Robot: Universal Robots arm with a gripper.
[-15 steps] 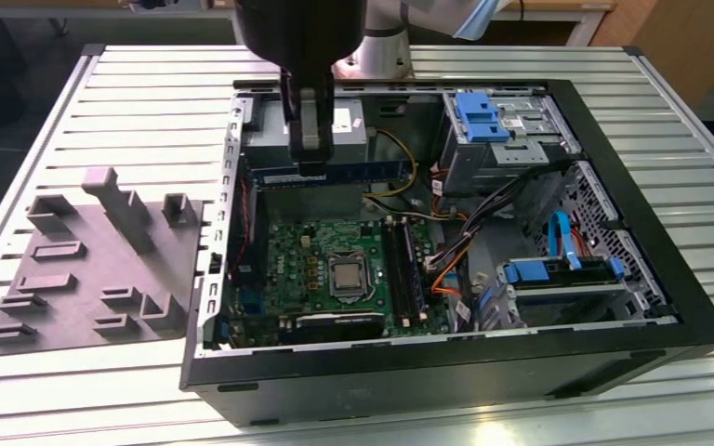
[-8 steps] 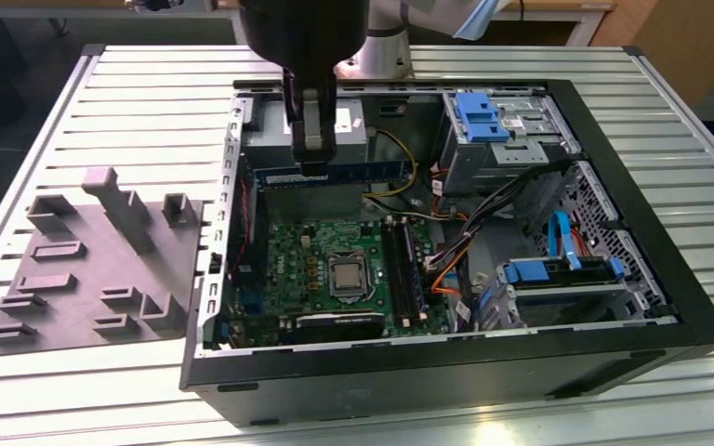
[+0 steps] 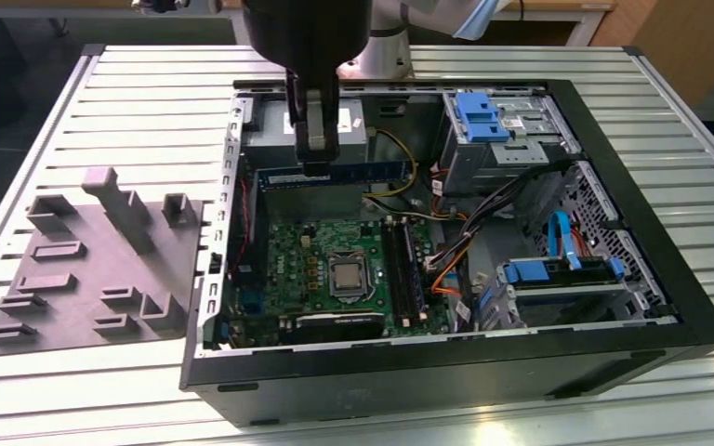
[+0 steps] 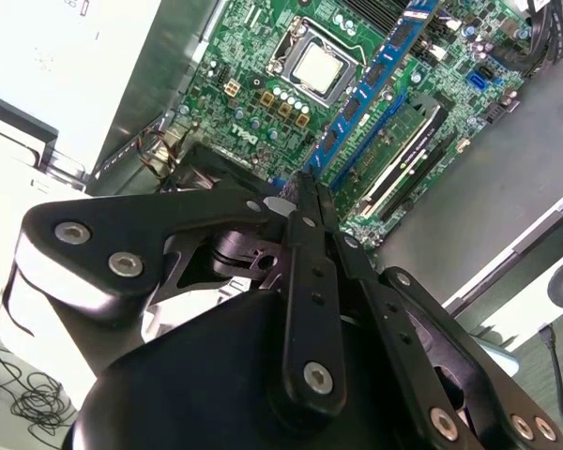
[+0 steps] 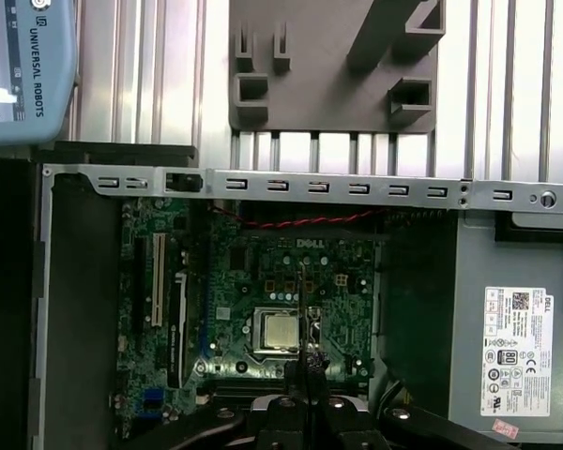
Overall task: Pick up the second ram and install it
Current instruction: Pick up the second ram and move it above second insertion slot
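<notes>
One memory stick [image 3: 370, 173], the second: pinched flat-on in my closed gripper [image 3: 316, 168], hanging inside the open computer case [image 3: 456, 376] near its far wall, above the motherboard [image 3: 308, 246]. Pickup done, I judge; seating in a slot outstanding.

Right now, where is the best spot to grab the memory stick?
Pinch the memory stick across its two flat faces, at its upper long edge, coming from above. It is thin and long and stands level on edge, so the flat sides give the best hold. The gripper grips it that way.
</notes>
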